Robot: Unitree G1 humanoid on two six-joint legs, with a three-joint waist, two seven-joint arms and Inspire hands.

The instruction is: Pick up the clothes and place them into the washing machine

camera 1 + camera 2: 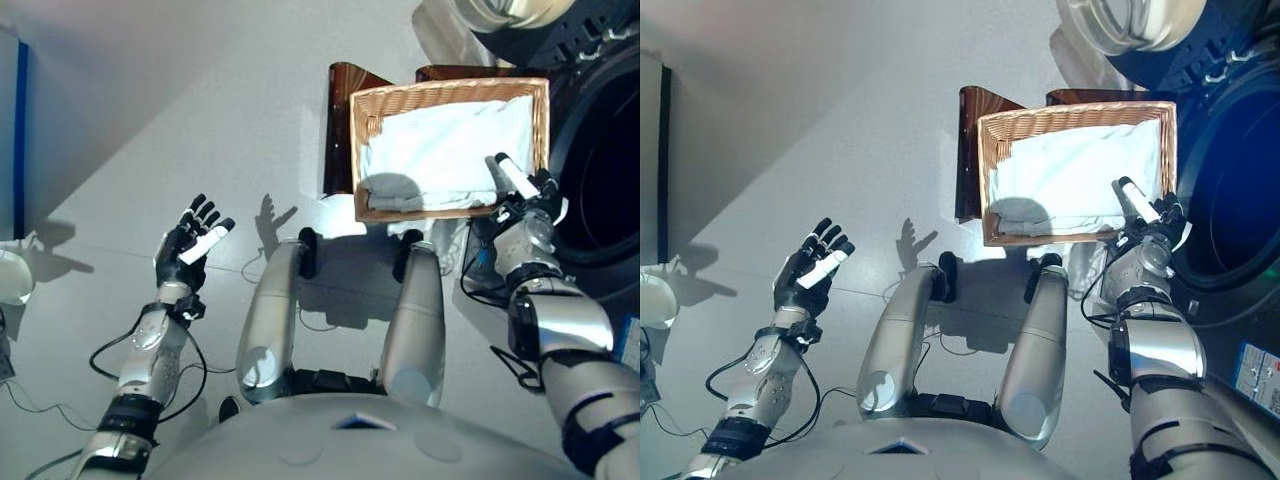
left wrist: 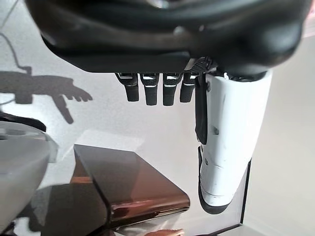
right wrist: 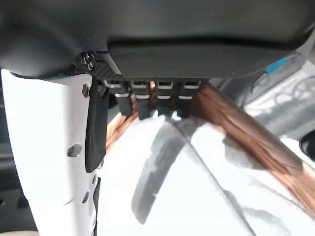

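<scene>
A: How far along can the task be judged to be?

B: Barely begun. The white clothes [image 1: 450, 150] are seen lying folded inside the wicker basket [image 1: 450, 92], which is carried on a dark brown stool [image 1: 345, 125]. Nothing is seen inside the dark drum of the washing machine [image 1: 605, 170], so the picking up and the loading are both left to be done.

A: And the hands?

B: The right hand [image 1: 525, 195] is held at the basket's washer-side rim, over the cloth; its fingers are spread and nothing is gripped. The left hand [image 1: 192, 245] is raised over bare floor [image 1: 200, 120], well apart from the basket, fingers straight and empty.

A: What room is left for moving?

B: The washer's opening lies just beside the basket, so a short carry is expected. The wicker rim must be cleared when the cloth is lifted, and the drum's edge is close by the right wrist. Open floor is left on the left side.
</scene>
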